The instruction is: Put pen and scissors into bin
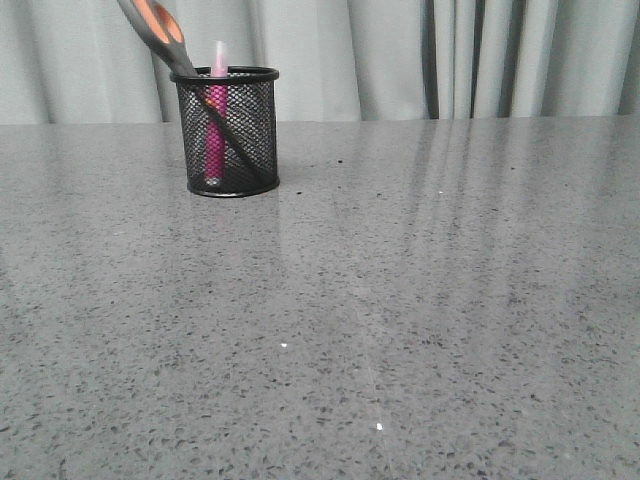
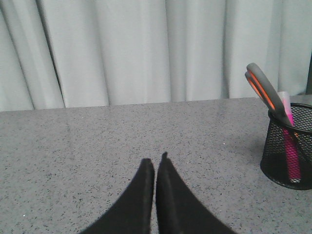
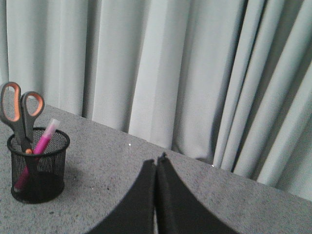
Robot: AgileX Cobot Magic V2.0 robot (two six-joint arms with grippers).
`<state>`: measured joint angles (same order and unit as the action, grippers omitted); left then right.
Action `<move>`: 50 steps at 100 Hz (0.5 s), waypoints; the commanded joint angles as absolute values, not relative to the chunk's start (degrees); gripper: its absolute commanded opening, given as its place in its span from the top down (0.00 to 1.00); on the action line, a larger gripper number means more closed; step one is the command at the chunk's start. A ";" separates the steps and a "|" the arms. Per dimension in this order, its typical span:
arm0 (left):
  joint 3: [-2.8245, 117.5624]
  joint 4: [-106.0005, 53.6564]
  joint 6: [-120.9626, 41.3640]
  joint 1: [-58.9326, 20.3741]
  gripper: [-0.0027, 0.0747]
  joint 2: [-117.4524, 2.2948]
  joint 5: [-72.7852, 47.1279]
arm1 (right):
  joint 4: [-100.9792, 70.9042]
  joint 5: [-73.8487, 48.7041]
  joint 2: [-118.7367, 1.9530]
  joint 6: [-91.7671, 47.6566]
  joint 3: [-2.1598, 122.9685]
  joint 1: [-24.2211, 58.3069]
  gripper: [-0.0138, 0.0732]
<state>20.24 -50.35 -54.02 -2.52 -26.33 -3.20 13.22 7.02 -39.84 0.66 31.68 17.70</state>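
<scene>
Both items already sit inside the black wire-mesh bin (image 1: pixel 227 132), so what is left appears to be only keeping clear of it. The sensible way to finish is to hold both arms well away from the bin and avoid any sweep toward it: the cup looks light, and the scissors (image 1: pixel 160 35) rise far above its rim, so a brush against their handles could tip the whole thing over.

The left gripper (image 2: pixel 155 160) has its jaws pressed together with nothing between them, hanging over bare bench (image 1: pixel 400 300) well apart from the bin (image 2: pixel 290 146). The right gripper (image 3: pixel 156 161) is likewise clenched on nothing, also well apart from the bin (image 3: pixel 38 165).

The scissors stand blades-down in the bin, their long axis tilted: in the front view the orange-lined handles lean out over the bin's left rim while the blades run down through the mesh toward its lower right. The pink pen (image 1: pixel 215 110) stands nearly upright inside the bin, its pale cap poking just above the rim, its lower end down near the bin's base. Through the mesh the two cross.
</scene>
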 commanded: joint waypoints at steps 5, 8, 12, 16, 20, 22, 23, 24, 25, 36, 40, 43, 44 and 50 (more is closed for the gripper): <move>17.96 -52.15 -53.55 -2.40 0.99 -20.73 0.51 | 11.95 14.12 -29.49 0.00 22.40 15.69 0.92; 17.28 -52.92 -53.55 -2.40 0.99 -19.52 0.51 | 11.66 14.40 -27.42 0.00 20.38 15.59 0.92; 16.47 -54.26 -53.55 -2.40 0.99 -17.83 0.51 | 11.07 14.93 -24.58 0.00 17.55 15.59 0.92; 15.82 -55.17 -53.55 -2.40 0.99 -16.59 0.51 | 10.51 15.37 -22.39 0.00 15.51 15.59 0.92; 15.52 -55.81 -53.55 -2.40 0.99 -15.20 0.39 | 10.24 15.60 -19.95 0.00 13.42 15.59 0.92; 15.30 -55.81 -53.55 -2.40 0.99 -14.56 0.00 | 10.09 15.61 -18.81 0.00 12.51 15.59 0.92; 15.28 -55.81 -53.55 -2.40 0.99 -14.35 0.00 | 9.94 15.61 -18.44 0.00 12.25 15.59 0.92; 15.17 -55.81 -53.55 -2.40 0.99 -13.91 0.00 | 9.80 15.61 -17.72 0.00 11.74 15.59 0.92; 15.19 -55.81 -53.55 -2.40 0.99 -13.71 0.00 | 9.59 15.61 -17.37 0.00 11.52 15.59 0.92; 15.14 -55.71 -53.55 -2.40 0.99 -11.28 -1.36 | 8.60 16.53 -13.07 0.00 9.50 15.59 0.92; 15.14 -55.71 -53.55 -2.40 0.99 -11.02 -1.41 | 8.60 16.54 -12.27 0.00 9.40 15.59 0.92; 15.14 -55.71 -53.55 -2.40 0.99 -11.02 -1.41 | 8.60 16.43 -11.99 0.00 9.40 15.59 0.92; 15.14 -55.71 -53.55 -2.40 0.99 -11.02 -1.41 | 8.60 16.30 -11.99 0.00 9.40 15.59 0.92; 15.14 -55.71 -53.55 -2.40 0.99 -11.02 -1.29 | 8.60 16.07 -11.88 0.00 9.40 15.59 0.92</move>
<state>13.58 -54.97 -54.02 -2.52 -10.55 -3.07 9.13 11.28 -11.90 0.52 7.88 16.11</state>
